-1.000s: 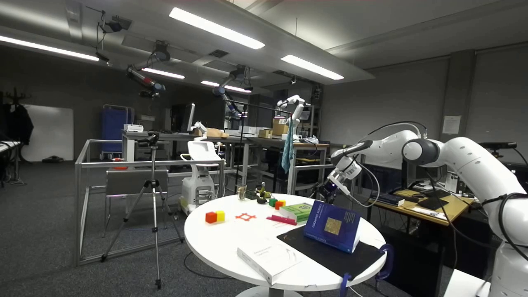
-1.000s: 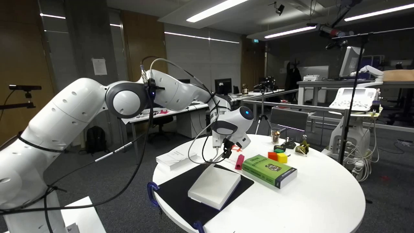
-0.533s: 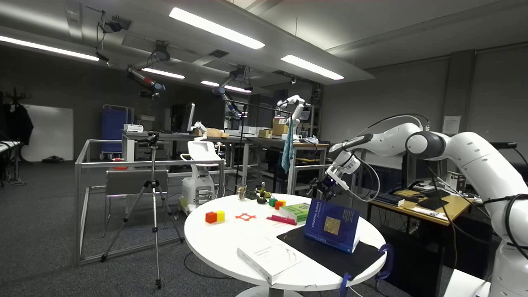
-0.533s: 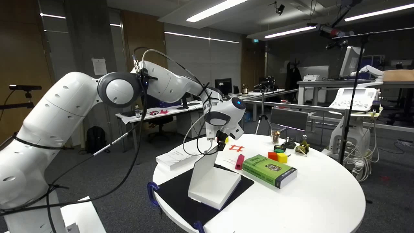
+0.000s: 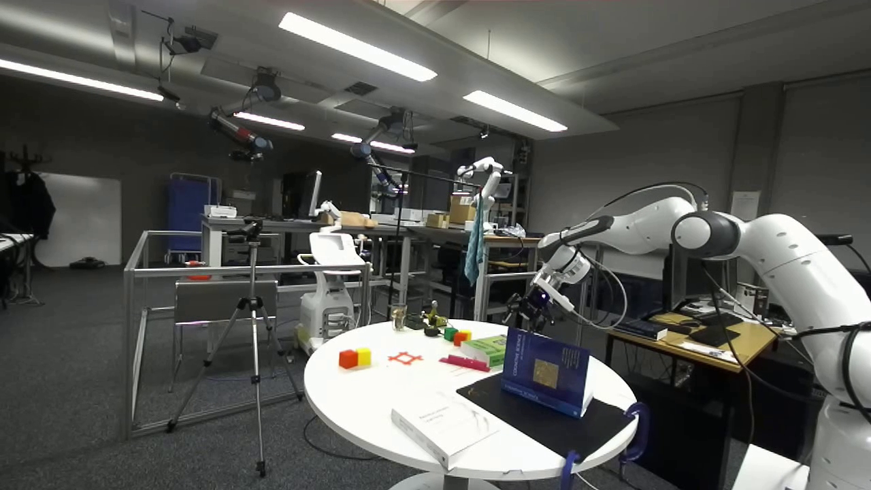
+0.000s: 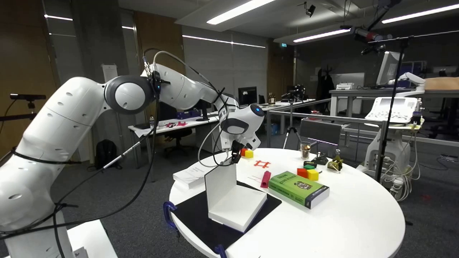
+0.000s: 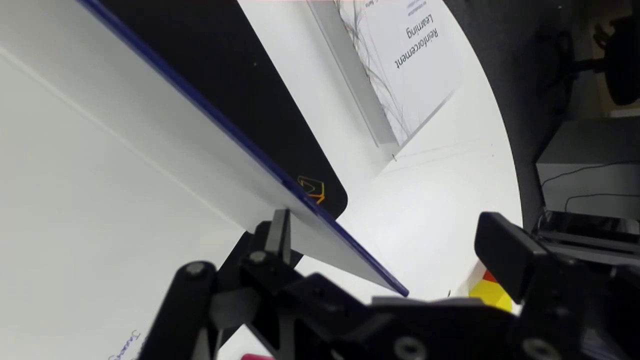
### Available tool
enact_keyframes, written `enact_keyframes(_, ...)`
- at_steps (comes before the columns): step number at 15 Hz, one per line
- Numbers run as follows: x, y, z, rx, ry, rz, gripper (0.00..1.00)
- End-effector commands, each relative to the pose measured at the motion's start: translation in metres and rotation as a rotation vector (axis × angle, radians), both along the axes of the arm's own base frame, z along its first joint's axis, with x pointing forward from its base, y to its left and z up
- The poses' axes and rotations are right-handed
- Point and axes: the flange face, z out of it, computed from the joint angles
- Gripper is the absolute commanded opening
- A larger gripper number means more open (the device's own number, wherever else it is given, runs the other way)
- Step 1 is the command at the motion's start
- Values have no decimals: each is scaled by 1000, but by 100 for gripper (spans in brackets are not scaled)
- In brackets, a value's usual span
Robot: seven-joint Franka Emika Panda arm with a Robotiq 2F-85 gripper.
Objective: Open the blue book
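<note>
Book [image 6: 232, 202] lies below the claw [image 7: 387, 232], cover [image 5: 544, 374] standing between the widely spread fingers [image 7: 506, 252]; cover: flat board, printed blue outside, plain white inside; page block [image 6: 239, 210]: rectangular paper

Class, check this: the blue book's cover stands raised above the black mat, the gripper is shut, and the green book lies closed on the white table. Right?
The gripper is open, not shut: the wrist view shows its fingers well apart. The rest is right: the blue book's cover stands raised above the black mat, and the green book lies closed on the white table.
</note>
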Motion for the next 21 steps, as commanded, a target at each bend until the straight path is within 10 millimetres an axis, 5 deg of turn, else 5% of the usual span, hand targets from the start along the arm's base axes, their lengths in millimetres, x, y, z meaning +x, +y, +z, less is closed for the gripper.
enact_keyframes(1,-13,26,14,-31,22,67,100)
enact_keyframes(16,-3,136,-2,-206,74,253,100)
enact_keyframes(21,-8,143,-5,-308,67,267,100)
